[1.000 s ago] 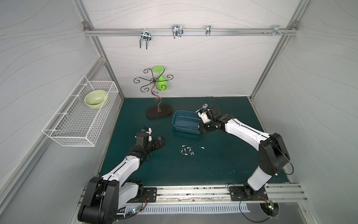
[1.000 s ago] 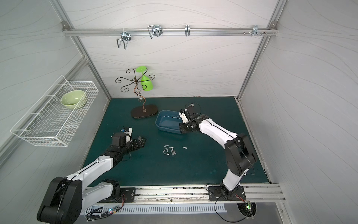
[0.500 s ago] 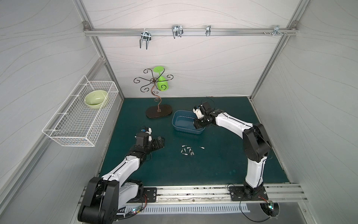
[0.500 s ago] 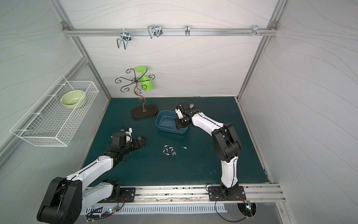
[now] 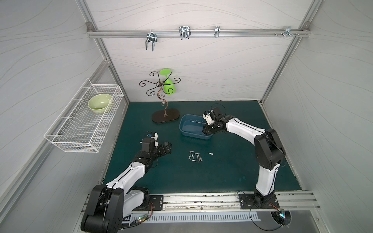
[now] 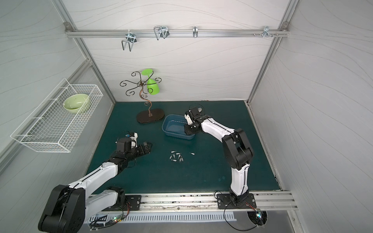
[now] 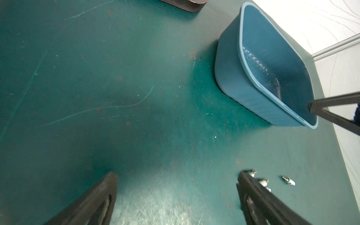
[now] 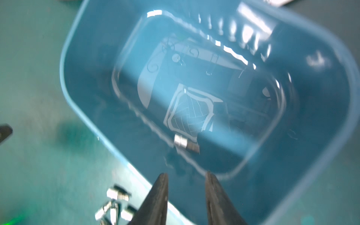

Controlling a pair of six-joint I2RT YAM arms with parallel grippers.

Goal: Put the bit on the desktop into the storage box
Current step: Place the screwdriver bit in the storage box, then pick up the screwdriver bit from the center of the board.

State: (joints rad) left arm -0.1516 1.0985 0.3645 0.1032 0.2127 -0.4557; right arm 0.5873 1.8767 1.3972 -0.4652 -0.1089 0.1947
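The blue storage box [image 5: 187, 133] [image 6: 173, 135] stands on the dark teal desktop [image 5: 222, 177]. My right gripper [image 8: 186, 175] hangs over the box's right end [image 5: 206, 131], open a little, with nothing between its fingers. One small silver bit [image 8: 186, 144] is inside the box, at the edge of its floor. Several more bits [image 5: 194, 157] [image 6: 176, 157] lie in a cluster on the desktop in front of the box, with a single one [image 5: 210, 153] just to their right. My left gripper [image 7: 178, 175] [image 5: 168, 148] is wide open and empty, low over the desktop, left of the cluster.
A dark oval base of a curly metal stand [image 5: 165, 118] carrying a green glass [image 5: 168, 86] sits just behind and left of the box. A white wire basket [image 5: 80, 129] with a green bowl hangs on the left wall. Walls close in three sides.
My right gripper has swung left from the box's right rim to over its inside and has opened; the bit has left it and is in the box. The left arm has not moved.
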